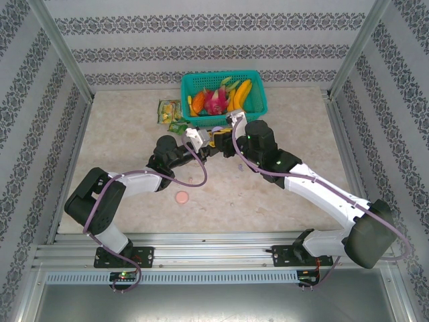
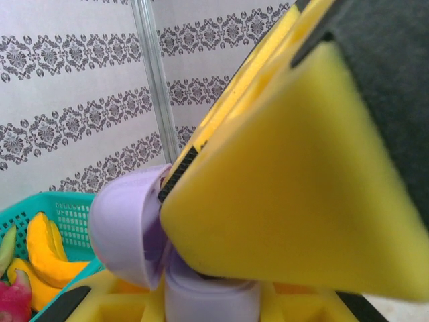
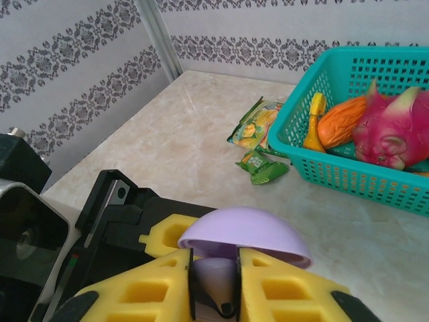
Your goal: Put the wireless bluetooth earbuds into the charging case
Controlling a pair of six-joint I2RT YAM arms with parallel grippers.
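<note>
The two arms meet over the middle of the table (image 1: 301, 127), just in front of a teal basket (image 1: 221, 75).

The left gripper (image 2: 211, 303) is pressed together on the round base of the lilac case (image 2: 201, 295), with a yellow foam pad on either side of it. The case's lid (image 2: 124, 225) is swung open and stands up to one side like a shallow bowl. The case is off the table, held by the left gripper.

The right gripper (image 3: 214, 258) comes in from the other side. In the left wrist view one of its yellow pads (image 2: 288, 188) pushes in against the open case from above. In the right wrist view its pads are nearly together and pinch a small lilac piece (image 3: 214, 275). This looks like an earbud, though most of it is hidden, so I cannot be sure. It fills the narrow gap and touches both pads. It sits just under the domed lid, right at the mouth of the case.

A flat pink disc (image 1: 181, 197) lies alone on the table, nearer the arm bases and well apart from the grippers.

The basket holds a banana (image 1: 241, 94), a pink dragon fruit (image 3: 392, 131) and other fruit. Two green and yellow snack packets (image 3: 255, 127) lie on the table just beside the basket's left wall.
</note>
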